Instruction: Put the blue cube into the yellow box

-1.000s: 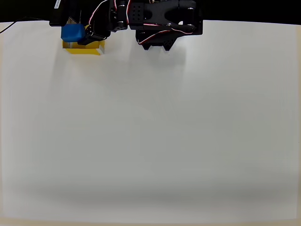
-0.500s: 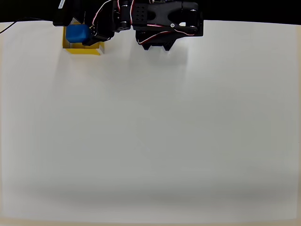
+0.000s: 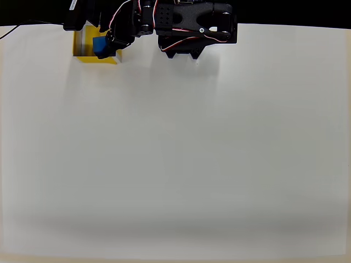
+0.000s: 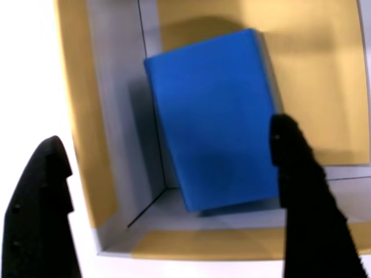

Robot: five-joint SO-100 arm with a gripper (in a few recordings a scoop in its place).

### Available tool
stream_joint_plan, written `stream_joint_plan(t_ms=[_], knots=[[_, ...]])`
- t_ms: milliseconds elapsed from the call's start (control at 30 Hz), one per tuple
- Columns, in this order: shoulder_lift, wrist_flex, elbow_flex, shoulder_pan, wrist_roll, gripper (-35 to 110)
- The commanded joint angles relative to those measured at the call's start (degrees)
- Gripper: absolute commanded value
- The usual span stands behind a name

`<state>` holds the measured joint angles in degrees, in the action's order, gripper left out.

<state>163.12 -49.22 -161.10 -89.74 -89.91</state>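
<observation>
- My gripper (image 4: 174,191) is spread wide in the wrist view, one dark finger (image 4: 43,220) at 8 o'clock and the other at 4 o'clock, with clear space between them and nothing held
- The right finger's tip overlaps the lower right edge of the blue cube (image 4: 214,121); I cannot tell whether it touches
- The blue cube sits inside the yellow box (image 4: 75,116), tilted a little, close to the corner where two whitish walls meet, toward 7 o'clock of the box floor
- Yellow floor shows past the cube toward 12 and 2 o'clock
- In the overhead view the yellow box (image 3: 82,52) lies at 11 o'clock on the white table (image 3: 175,153), the blue cube (image 3: 100,45) within it, partly under my gripper (image 3: 104,38) and black arm (image 3: 186,27)
</observation>
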Motion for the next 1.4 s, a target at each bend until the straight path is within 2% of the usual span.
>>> stream_joint_plan(t_ms=[0,133,233,467,600,800,933,1167,1367], knots=[[2.5,-1.3,3.6,-1.7,-1.6,23],[1.8,-3.6,9.1,-1.8,-1.6,6],[0.0,-5.2,13.5,-2.3,-2.8,0],[-2.5,-3.3,20.3,1.2,-3.5,0],[-2.5,-4.5,23.2,7.4,-2.5,0],[-0.8,-6.9,23.7,24.5,-2.7,0],[1.7,-6.7,21.2,40.0,-2.8,0],[10.5,-1.3,6.6,65.9,-6.0,0],[18.3,-5.1,-5.0,82.1,-4.3,0]])
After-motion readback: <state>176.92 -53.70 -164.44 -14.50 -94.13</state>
